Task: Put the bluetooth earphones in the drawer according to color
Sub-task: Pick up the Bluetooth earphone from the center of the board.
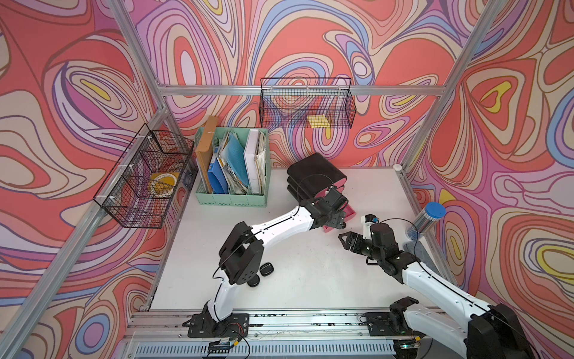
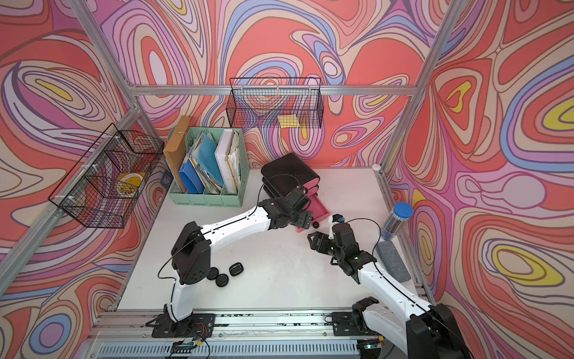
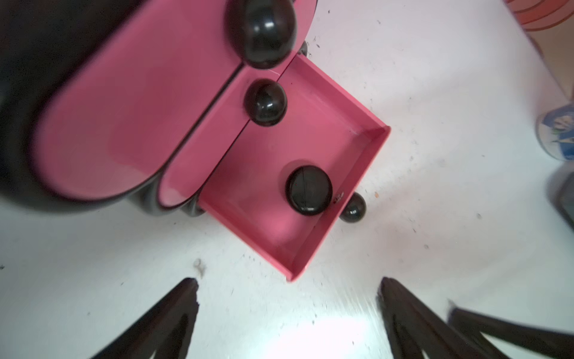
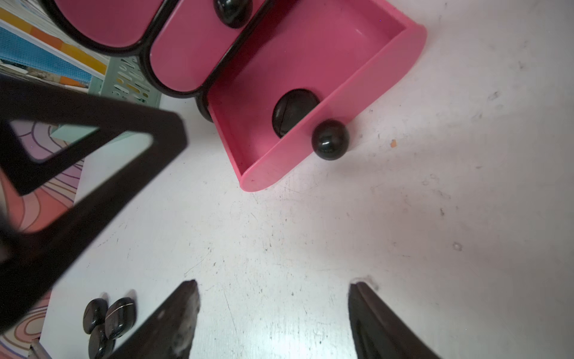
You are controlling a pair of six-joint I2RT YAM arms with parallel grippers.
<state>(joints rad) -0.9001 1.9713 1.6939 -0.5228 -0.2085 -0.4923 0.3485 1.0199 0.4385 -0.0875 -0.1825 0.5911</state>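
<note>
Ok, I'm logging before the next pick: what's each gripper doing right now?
Left gripper: jaws open, holding nothing.
Right gripper: jaws open, holding nothing.

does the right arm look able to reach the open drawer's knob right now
Probably yes: the right gripper is open and faces the knob, with only bare table between them; the left gripper hovers over the open drawer, right by the knob.

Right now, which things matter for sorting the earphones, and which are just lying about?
Job: black cabinet, open pink drawer, earphone case inside it, three loose black cases.
Lying about: green file organizer, wire baskets, blue-capped tube, grey pad.
</note>
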